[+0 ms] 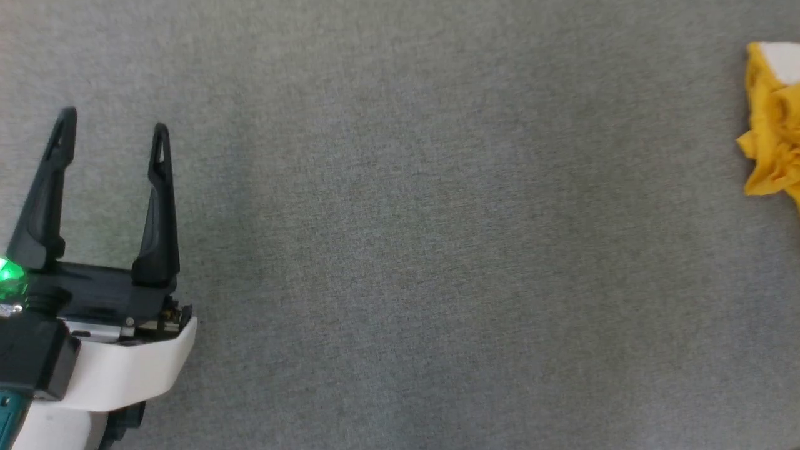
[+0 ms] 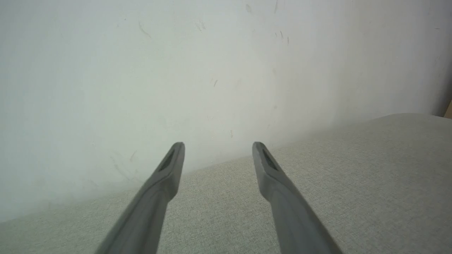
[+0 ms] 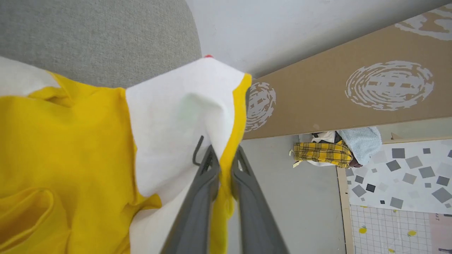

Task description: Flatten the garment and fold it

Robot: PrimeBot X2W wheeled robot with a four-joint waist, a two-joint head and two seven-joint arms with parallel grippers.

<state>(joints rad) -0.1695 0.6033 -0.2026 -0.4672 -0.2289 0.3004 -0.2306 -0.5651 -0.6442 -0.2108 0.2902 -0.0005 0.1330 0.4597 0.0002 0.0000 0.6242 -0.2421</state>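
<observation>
- A wide grey woven fabric surface [image 1: 400, 262] is lying under everything, and it is taking up almost all of the head view.
- A plain white wall [image 2: 141, 70] with some small scratch marks is standing just behind the far edge of this surface.
- A long brown cardboard panel [image 3: 335, 102] printed with white round patterns is leaning beside the wall in the right wrist view.
- The mustard-yellow T-shirt [image 3: 70, 151] with white patches is lying crumpled on the grey surface. In the head view it is showing at the far right edge, well apart from the left arm.
- A floor mat [image 3: 399, 176] with grey squares on white is lying below the cardboard panel.
- The left gripper [image 1: 113, 120], with two long dark fingers, is hovering over the bare surface at the lower left. Its jaws are standing wide apart and are holding nothing.
- The right gripper [image 3: 226, 151] is almost closed, and its fingers are pinching a yellow edge of the T-shirt, just beside a white patch.
- A small pile of cloths [image 3: 323, 153], yellow plaid and pale blue, is lying on the floor near the mat.
- A thin black stripe [image 3: 197, 150] is showing on the white patch, close to the pinching fingers.
</observation>
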